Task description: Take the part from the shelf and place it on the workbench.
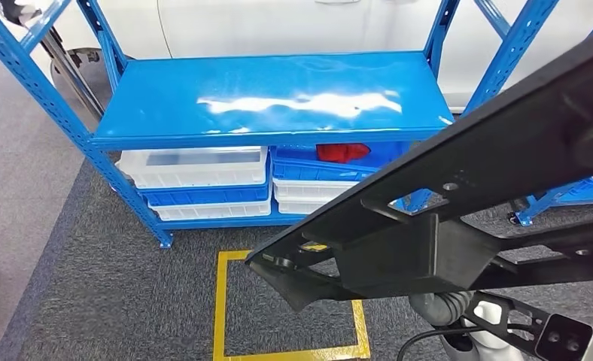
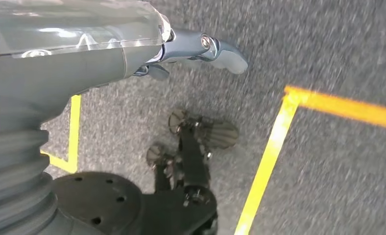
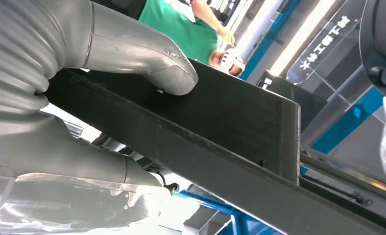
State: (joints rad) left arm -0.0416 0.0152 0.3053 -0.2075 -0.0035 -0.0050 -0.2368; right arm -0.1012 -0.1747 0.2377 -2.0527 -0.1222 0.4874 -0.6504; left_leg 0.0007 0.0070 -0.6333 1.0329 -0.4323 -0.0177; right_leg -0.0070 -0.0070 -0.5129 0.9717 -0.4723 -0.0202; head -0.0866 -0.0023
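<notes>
Head view: a long black part (image 1: 459,180) slants across the right half of the scene, its near-left end hanging over the yellow floor square (image 1: 220,308) and its far-right end rising past the picture's edge. It hangs in the air in front of the blue shelf (image 1: 271,98) — off the top board, which gleams bare. Under that board sit white and blue bins (image 1: 196,167), and a red piece (image 1: 342,152) lies in the right-hand stack. Grey carpet (image 1: 128,286) spreads open on the left, running to a paler floor strip.

Right wrist view: the right hand (image 3: 108,54) grips the part (image 3: 220,127), thumb pressed over its upper edge.

Left wrist view: the left hand (image 2: 191,51) hangs over the carpet — holding nothing, fingers loosely extended.
</notes>
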